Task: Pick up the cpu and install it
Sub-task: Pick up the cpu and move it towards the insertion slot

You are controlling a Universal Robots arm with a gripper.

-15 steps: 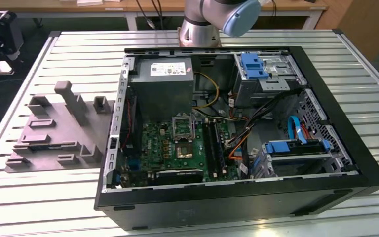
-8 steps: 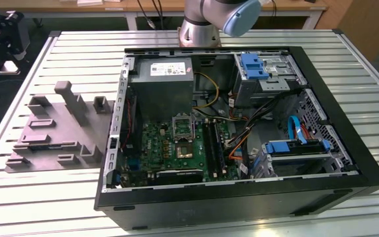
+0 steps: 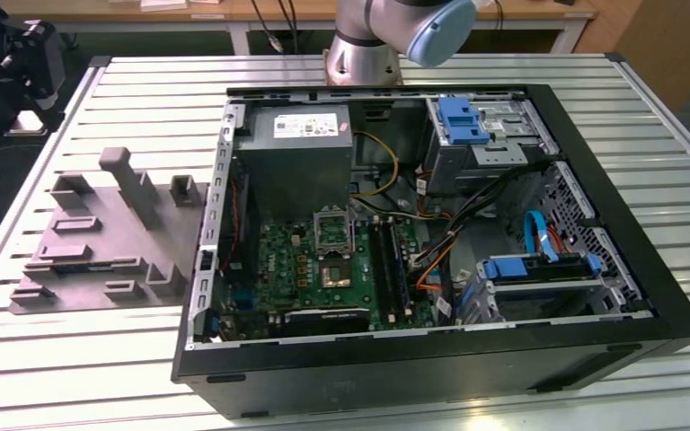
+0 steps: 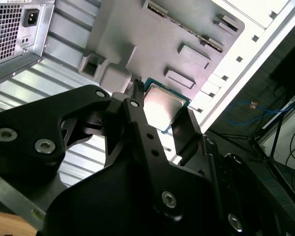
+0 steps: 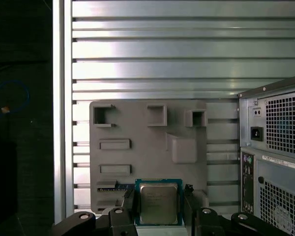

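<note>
The cpu (image 5: 160,204) is a small square chip with a silvery metal top and a green rim. It sits between the two black fingers of my gripper (image 5: 160,196), which is shut on it. The chip hangs well above the grey plastic tray (image 5: 137,128). The second wrist view shows the same grip, with the cpu (image 4: 163,105) clamped on two opposite edges by the gripper (image 4: 161,104). In the exterior view the green motherboard (image 3: 303,274) lies inside the open computer case (image 3: 441,359), with its metal-framed socket (image 3: 337,272) near the middle of the board.
The grey tray (image 3: 93,242) with raised blocks lies on the slatted metal table (image 3: 632,135), on the exterior view's left of the case. The case holds a grey power supply box (image 3: 303,153), cables and blue drive brackets (image 3: 537,269). The arm's base (image 3: 369,45) stands behind the case.
</note>
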